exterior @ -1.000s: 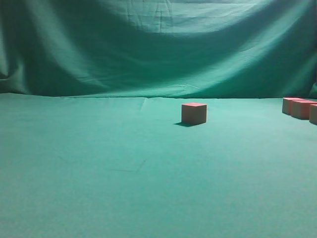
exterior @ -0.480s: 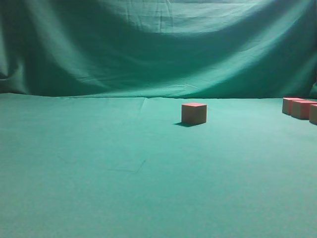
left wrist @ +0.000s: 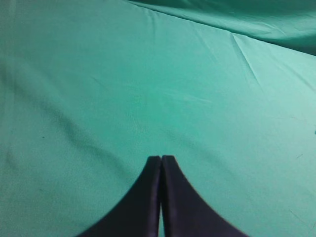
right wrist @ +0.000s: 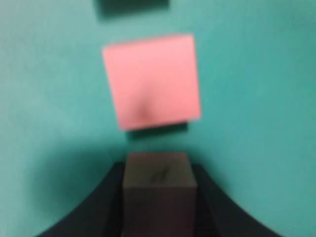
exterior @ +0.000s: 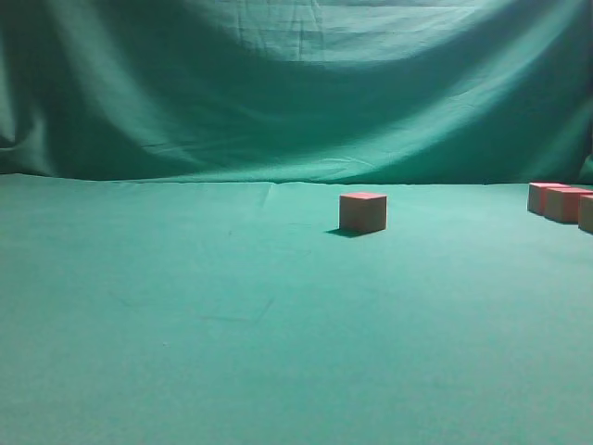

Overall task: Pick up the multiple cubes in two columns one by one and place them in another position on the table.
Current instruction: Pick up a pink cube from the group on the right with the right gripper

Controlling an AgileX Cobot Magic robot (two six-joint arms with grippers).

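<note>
Right end effector (right wrist: 159, 197) grips a shadowed cube (right wrist: 157, 185) between both fingers, with another cube (right wrist: 151, 80) just ahead on the counter (right wrist: 256, 74). Left end effector (left wrist: 161, 165) fully closed, empty.

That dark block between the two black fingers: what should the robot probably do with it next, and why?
Probably lift it straight up. The right gripper has its jaws against both sides of a cube, and another cube sits close ahead on the table, so rising first avoids bumping it.

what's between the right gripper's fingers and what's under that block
A shaded cube sits between the right gripper's fingers. Beyond it a pink cube lies on the green table. What is under the shaded cube is hidden.
</note>
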